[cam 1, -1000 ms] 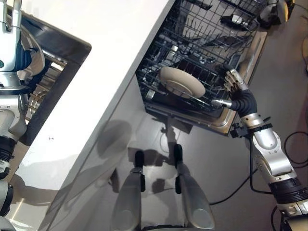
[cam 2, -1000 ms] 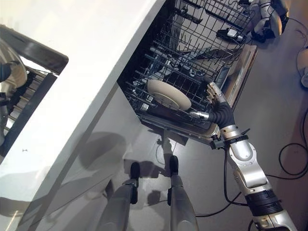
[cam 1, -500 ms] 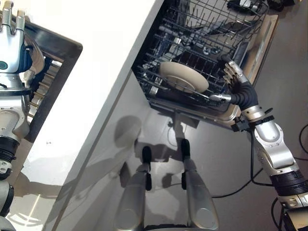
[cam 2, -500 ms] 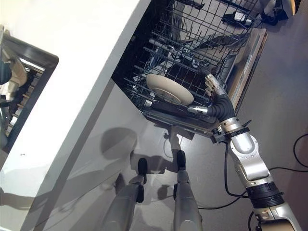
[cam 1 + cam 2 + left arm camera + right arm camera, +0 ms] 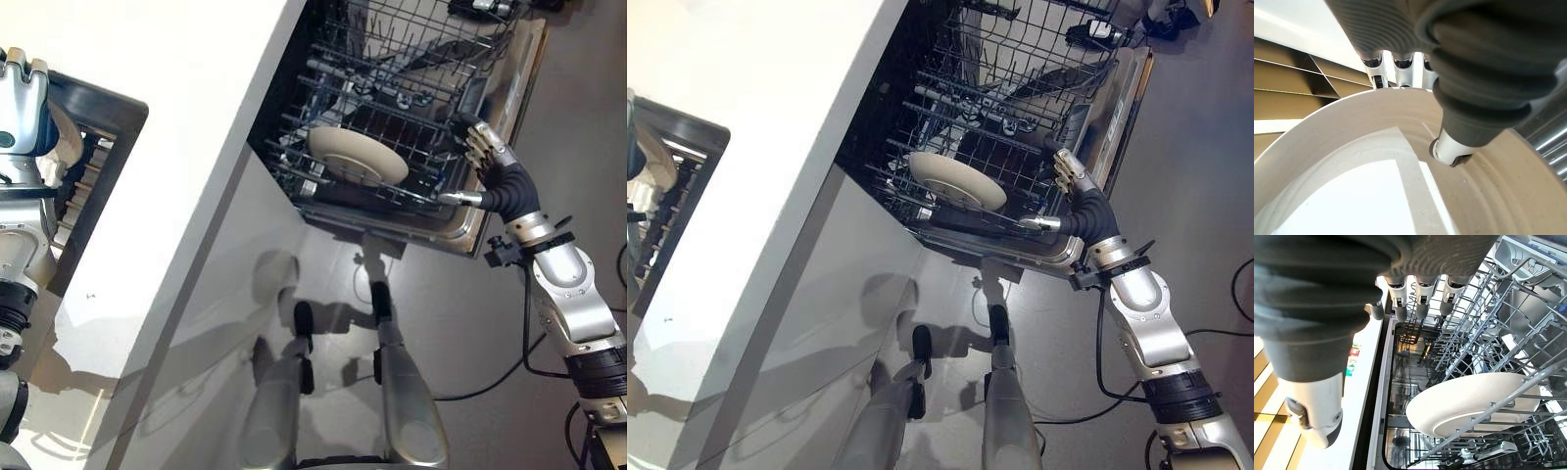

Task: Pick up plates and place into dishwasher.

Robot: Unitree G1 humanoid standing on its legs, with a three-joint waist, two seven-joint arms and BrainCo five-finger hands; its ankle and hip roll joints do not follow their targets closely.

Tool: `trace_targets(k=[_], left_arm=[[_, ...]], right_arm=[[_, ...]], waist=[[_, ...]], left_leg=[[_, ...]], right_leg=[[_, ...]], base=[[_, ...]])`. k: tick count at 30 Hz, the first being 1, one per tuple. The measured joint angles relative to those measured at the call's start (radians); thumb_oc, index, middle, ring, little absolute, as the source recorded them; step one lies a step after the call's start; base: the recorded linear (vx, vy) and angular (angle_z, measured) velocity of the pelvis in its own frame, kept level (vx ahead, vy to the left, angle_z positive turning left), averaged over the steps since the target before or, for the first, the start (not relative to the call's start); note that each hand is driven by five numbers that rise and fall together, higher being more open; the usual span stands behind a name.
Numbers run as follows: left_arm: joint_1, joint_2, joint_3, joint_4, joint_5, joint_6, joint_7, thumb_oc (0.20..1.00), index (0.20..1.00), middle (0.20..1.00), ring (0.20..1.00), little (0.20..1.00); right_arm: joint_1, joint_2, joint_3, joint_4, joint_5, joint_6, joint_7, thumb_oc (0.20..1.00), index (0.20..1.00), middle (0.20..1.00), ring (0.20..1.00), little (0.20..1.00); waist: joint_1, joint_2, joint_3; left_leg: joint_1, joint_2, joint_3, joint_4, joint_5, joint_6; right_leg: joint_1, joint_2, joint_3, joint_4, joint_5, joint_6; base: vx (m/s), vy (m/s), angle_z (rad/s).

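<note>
Plate in rack: I see a round cream plate (image 5: 359,157) with a raised foot ring on its underside, leaning tilted among the wire tines of the dishwasher (image 5: 460,220) lower rack
Dishwasher: door dropped open, dark wire racks pulled out, set under the white desk (image 5: 186,69)
Second plate: I see a cream plate (image 5: 1376,147) with a broad rim, pinched in the left robot hand (image 5: 1449,147) by the rim

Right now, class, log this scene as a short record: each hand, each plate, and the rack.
right hand: open, beside the rack, holding nothing
left hand: gripping a plate
held plate: pale, in the left hand, thumb on its inner face
racked plate: cream, resting tilted in the rack
dishwasher rack: pulled out over the open door
</note>
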Motion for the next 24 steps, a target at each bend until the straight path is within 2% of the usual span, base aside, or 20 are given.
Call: trace_targets(k=[7, 11, 15, 20, 24], left_arm=[[0.048, -0.002, 0.004, -0.001, -0.006, -0.004, 0.005, 0.2, 0.2, 0.2, 0.2, 0.2], [0.086, -0.011, 0.031, 0.0, -0.067, 0.003, 0.056, 0.2, 0.2, 0.2, 0.2, 0.2], [0.126, -0.05, 0.099, 0.0, -0.179, 0.029, 0.207, 0.2, 0.2, 0.2, 0.2, 0.2], [0.164, -0.102, 0.237, -0.001, -0.283, 0.059, 0.395, 0.2, 0.2, 0.2, 0.2, 0.2], [0.167, -0.116, 0.328, -0.003, -0.353, 0.059, 0.523, 0.2, 0.2, 0.2, 0.2, 0.2]], right_arm=[[0.025, -0.002, -0.008, 0.0, 0.0, 0.0, 0.017, 1.0, 1.0, 1.0, 1.0, 1.0], [0.042, -0.004, -0.011, 0.0, 0.001, 0.0, 0.025, 1.0, 1.0, 1.0, 1.0, 1.0], [0.055, -0.004, -0.022, 0.0, 0.01, 0.0, 0.037, 1.0, 1.0, 1.0, 1.0, 1.0], [0.066, -0.004, -0.053, 0.0, 0.01, 0.002, 0.05, 1.0, 1.0, 1.0, 1.0, 1.0], [0.073, -0.004, -0.065, -0.004, 0.01, 0.019, 0.066, 1.0, 1.0, 1.0, 1.0, 1.0]], waist=[[-0.006, 0.001, 0.001], [-0.009, 0.002, 0.001], [-0.007, 0.002, 0.001], [-0.005, 0.003, 0.0], [-0.005, 0.004, -0.003]], left_leg=[[0.046, 0.001, 0.003, -0.022, 0.003, 0.0], [0.071, 0.001, 0.003, -0.032, 0.003, 0.0], [0.115, 0.002, -0.002, -0.048, 0.003, 0.0], [0.164, 0.005, -0.01, -0.06, 0.003, -0.001], [0.221, 0.006, -0.016, -0.077, 0.001, -0.003]], right_leg=[[0.032, 0.001, 0.001, -0.001, -0.004, -0.001], [0.053, 0.001, 0.001, -0.001, -0.007, -0.001], [0.092, 0.001, -0.004, -0.001, -0.02, -0.001], [0.139, 0.001, -0.016, -0.001, -0.031, -0.001], [0.191, 0.001, -0.023, -0.002, -0.047, -0.001]], base=[[0.0, 0.001, 0.0], [0.02, 0.005, 0.0], [0.07, 0.004, 0.03], [0.12, 0.003, 0.06], [0.13, 0.014, 0.04]])
